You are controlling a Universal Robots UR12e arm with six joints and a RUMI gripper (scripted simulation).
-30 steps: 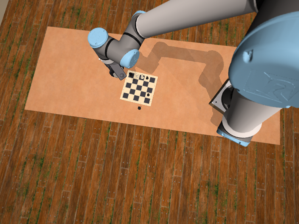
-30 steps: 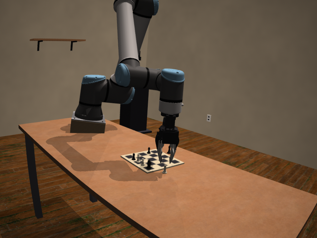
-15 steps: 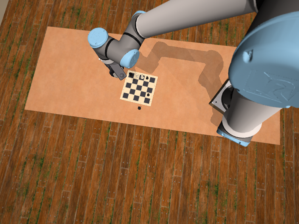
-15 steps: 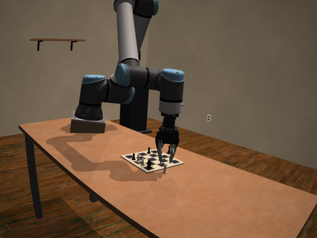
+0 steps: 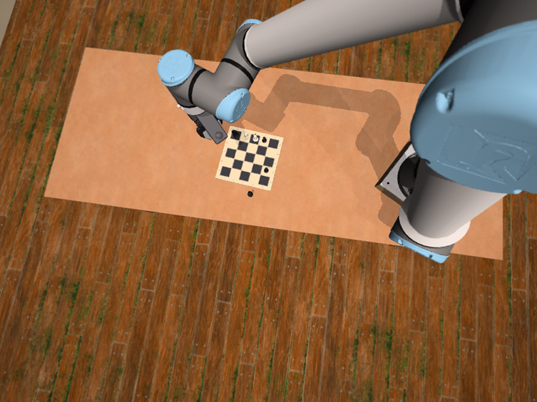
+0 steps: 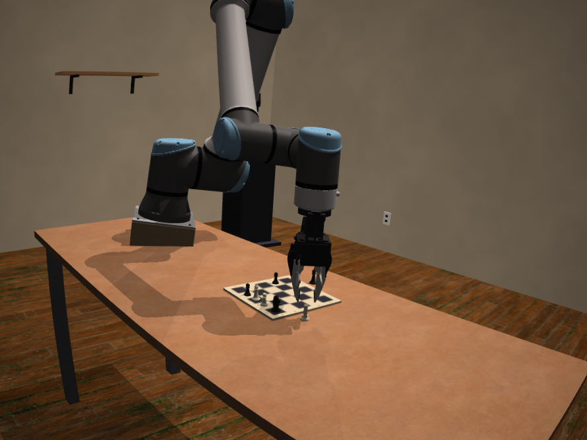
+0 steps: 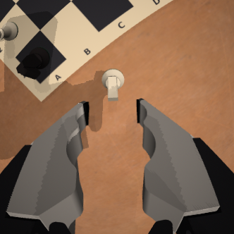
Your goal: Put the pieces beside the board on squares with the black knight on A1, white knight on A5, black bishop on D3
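Wrist: parted fingers empty above white knight point(image 7: 113, 80).

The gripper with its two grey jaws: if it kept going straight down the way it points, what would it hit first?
Probably the white knight beside the board, or the table just next to it. The open gripper looks slightly short of the knight, but depth is unclear.

Orange counter point(image 5: 112, 153) on plank floor. Small chessboard point(image 5: 249, 157) near centre, several pieces along its far row. One black piece point(image 5: 250, 193) off the board's near edge. Arm's wrist and gripper point(image 5: 213, 132) beside the board's corner.
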